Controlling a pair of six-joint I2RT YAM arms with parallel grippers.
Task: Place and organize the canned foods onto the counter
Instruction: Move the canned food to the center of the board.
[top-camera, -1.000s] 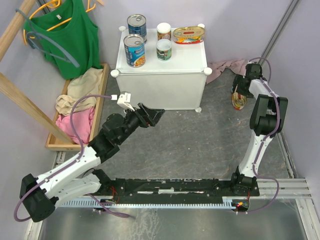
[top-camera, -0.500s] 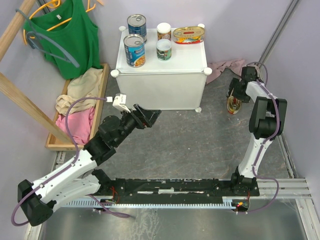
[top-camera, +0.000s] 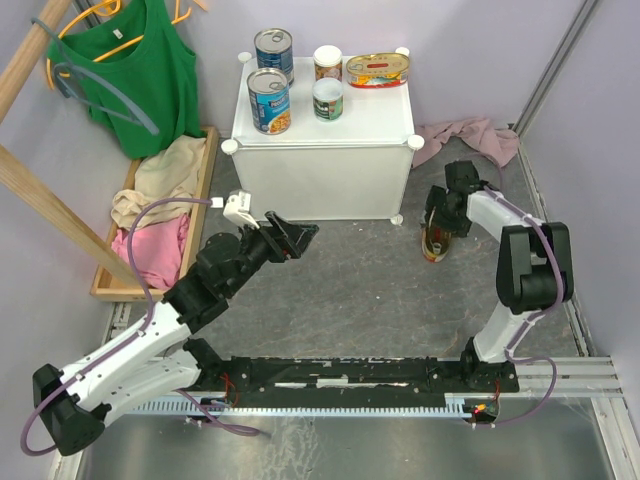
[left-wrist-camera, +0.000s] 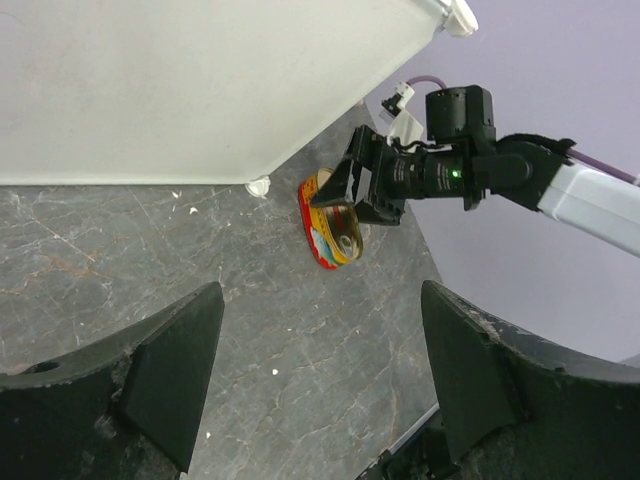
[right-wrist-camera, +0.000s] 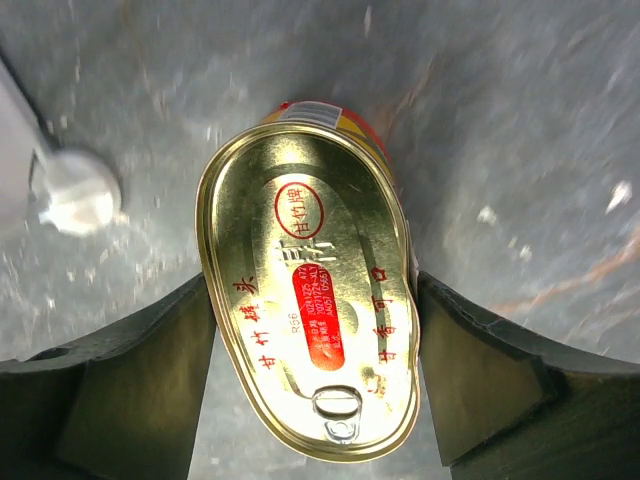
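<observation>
On the counter (top-camera: 330, 178) you already have five cans (top-camera: 268, 100) — one gold oval tin (top-camera: 377, 70) among them. Your right gripper (top-camera: 436, 235) clasps the second oval tin (right-wrist-camera: 310, 300) low beside the counter's front foot — your left gripper (top-camera: 298, 232) gapes empty.

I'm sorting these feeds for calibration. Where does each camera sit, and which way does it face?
Top external: fixed high behind the arms, looking down on floor and counter; left gripper open, right gripper gripping the tin.
Left wrist: on the left arm, facing across the floor to the counter's wall and the right gripper; own fingers at the bottom.
Right wrist: on the right arm, facing down onto the tin; own fingers flank it.
Shared: the tin shows in all three.
</observation>
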